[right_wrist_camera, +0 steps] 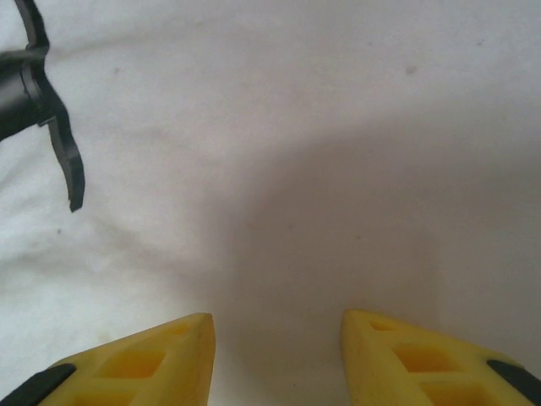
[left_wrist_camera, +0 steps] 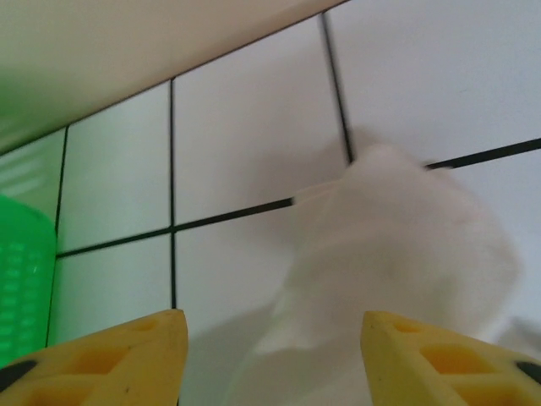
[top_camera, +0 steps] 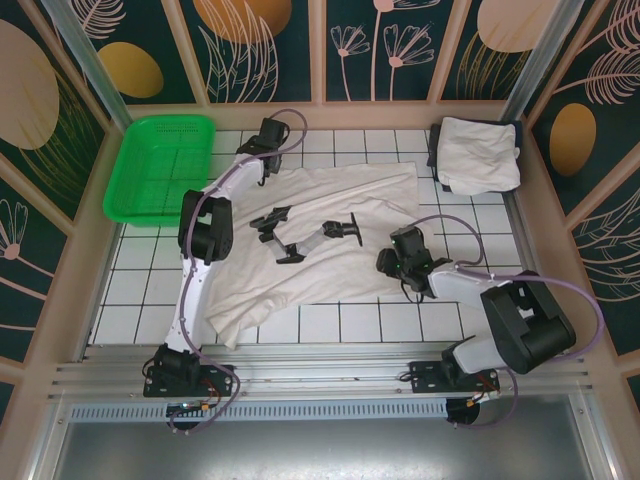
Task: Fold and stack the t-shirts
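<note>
Right gripper (right_wrist_camera: 277,320) gapes empty over the spread shirt (top_camera: 370,195); left gripper (left_wrist_camera: 272,326), also released, hovers at its far corner near basket (top_camera: 170,119).

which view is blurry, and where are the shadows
left wrist: the shirt corner is smeared and soft, while the tile lines are crisper; right wrist: a soft grey shadow falls on it ahead of the right gripper; top external: sharp and evenly lit.
</note>
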Controlling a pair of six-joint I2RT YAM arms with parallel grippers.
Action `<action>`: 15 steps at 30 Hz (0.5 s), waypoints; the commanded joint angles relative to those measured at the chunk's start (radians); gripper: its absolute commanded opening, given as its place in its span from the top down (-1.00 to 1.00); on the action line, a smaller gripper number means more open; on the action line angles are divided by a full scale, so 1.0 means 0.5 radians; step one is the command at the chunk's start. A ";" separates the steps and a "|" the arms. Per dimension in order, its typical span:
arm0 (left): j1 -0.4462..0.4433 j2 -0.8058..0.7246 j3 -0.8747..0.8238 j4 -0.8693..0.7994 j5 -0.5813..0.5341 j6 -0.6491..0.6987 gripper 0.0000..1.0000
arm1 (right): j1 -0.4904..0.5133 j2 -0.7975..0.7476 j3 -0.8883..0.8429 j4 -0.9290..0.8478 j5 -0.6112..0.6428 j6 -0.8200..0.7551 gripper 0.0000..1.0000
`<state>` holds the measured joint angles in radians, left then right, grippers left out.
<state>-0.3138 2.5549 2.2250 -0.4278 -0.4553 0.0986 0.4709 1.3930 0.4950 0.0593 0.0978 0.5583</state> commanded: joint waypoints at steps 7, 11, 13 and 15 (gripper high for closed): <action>0.025 -0.081 -0.093 -0.065 0.066 0.051 -0.44 | -0.277 -0.177 -0.136 -0.141 0.055 0.140 0.09; 0.012 -0.329 -0.462 0.135 0.038 0.096 -0.54 | -0.322 -0.234 -0.157 -0.159 0.019 0.151 0.10; 0.012 -0.460 -0.677 0.291 0.108 0.129 -0.60 | -0.317 -0.272 -0.173 -0.136 -0.043 0.154 0.10; 0.013 -0.519 -0.757 0.344 0.197 0.137 -0.63 | -0.309 -0.294 -0.180 -0.126 -0.055 0.154 0.10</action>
<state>-0.3042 2.3875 1.8877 -0.3531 -0.4145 0.1394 0.3149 1.2713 0.4198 0.0116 0.0864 0.6136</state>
